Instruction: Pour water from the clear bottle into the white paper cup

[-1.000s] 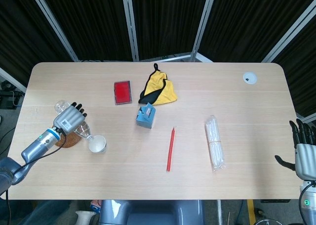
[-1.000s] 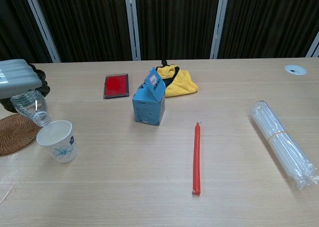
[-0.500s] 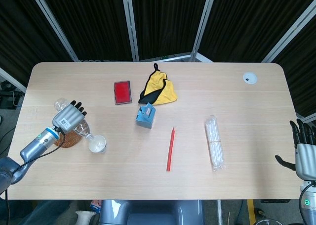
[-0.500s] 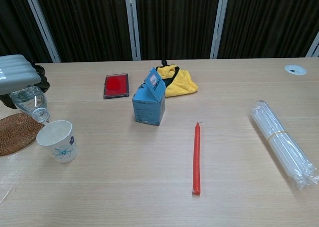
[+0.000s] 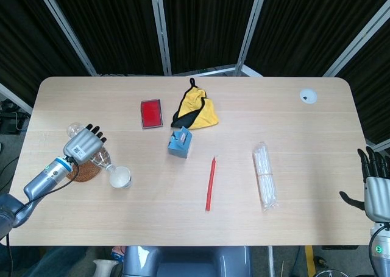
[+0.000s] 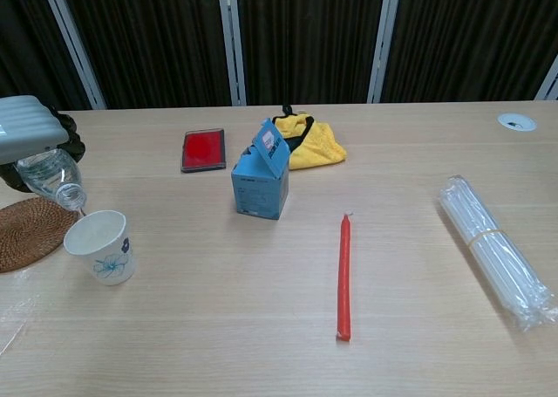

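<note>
My left hand (image 5: pixel 82 144) (image 6: pixel 33 135) grips the clear bottle (image 5: pixel 100 161) (image 6: pixel 54 177) at the table's left side. The bottle is tipped steeply, its mouth pointing down just over the rim of the white paper cup (image 5: pixel 120 178) (image 6: pixel 98 245). The cup stands upright on the table, a blue flower print on its side. My right hand (image 5: pixel 376 187) hangs beyond the table's right edge with its fingers spread and nothing in it; only the head view shows it.
A round woven coaster (image 5: pixel 82 171) (image 6: pixel 26 229) lies under the bottle, left of the cup. Further right are a blue carton (image 6: pixel 260 181), a red card (image 6: pixel 202 148), a yellow cloth (image 6: pixel 309 142), a red stick (image 6: pixel 343 275) and a bundle of clear straws (image 6: pixel 495 249).
The left hand has lifted and drawn back slightly, and the bottle's mouth now sits a little higher and further left over the cup's rim. The right hand has not moved.
</note>
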You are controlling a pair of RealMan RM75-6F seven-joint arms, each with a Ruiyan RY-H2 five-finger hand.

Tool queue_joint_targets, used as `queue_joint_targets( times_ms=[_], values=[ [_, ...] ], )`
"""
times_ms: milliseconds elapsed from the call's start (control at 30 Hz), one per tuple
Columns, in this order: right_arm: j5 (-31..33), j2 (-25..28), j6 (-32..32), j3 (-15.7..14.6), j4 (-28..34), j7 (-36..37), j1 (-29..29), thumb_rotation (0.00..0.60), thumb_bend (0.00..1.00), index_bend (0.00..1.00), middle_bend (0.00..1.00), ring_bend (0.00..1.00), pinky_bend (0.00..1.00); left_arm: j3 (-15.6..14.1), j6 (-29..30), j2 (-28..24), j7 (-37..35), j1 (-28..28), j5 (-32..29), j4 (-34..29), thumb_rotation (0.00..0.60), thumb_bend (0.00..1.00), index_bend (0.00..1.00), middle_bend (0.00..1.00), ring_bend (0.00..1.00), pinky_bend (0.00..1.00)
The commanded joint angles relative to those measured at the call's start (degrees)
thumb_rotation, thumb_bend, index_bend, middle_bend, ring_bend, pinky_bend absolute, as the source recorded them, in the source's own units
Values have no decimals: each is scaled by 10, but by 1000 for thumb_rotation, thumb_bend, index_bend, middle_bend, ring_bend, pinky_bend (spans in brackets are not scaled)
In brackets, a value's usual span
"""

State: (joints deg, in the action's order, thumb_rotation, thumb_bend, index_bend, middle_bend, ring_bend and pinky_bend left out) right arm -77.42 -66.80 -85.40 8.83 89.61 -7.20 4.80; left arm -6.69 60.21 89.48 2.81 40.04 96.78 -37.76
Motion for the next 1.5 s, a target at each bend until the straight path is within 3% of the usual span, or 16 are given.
queue_joint_targets(
  times_ms=[33, 200, 400, 700, 1033, 1500],
  values=[
    [0, 0, 0, 0, 0, -1, 0, 600, 0, 0, 0, 0, 0, 5, 0, -6, -51, -4, -12, -9, 600, 514, 627, 485, 282, 372],
    [1, -1, 1, 0, 0, -2, 1, 600, 0, 0, 0, 0, 0, 21, -7, -20, -146, -10, -39, -33, 600, 510, 627, 485, 283, 372],
    [0, -1, 1, -1, 0, -4, 1, 600, 0, 0, 0, 0, 0, 60, -25, -31, -265, -14, -90, -65, 600, 505, 629, 486, 283, 372],
    [-2, -4, 2, -2, 0, -12, 3, 600, 0, 0, 0, 0, 0, 146, -102, -31, -500, 1, -189, -149, 600, 499, 629, 486, 286, 372],
    [5, -6, 9, -2, -6, -13, 4, 600, 0, 0, 0, 0, 0, 176, -132, 30, -563, 15, -219, -134, 600, 445, 635, 484, 288, 371],
    [16, -8, 16, 2, -15, -10, 6, 600, 0, 0, 0, 0, 0, 181, -160, 108, -606, 36, -213, -71, 600, 356, 623, 489, 287, 354]
  ],
)
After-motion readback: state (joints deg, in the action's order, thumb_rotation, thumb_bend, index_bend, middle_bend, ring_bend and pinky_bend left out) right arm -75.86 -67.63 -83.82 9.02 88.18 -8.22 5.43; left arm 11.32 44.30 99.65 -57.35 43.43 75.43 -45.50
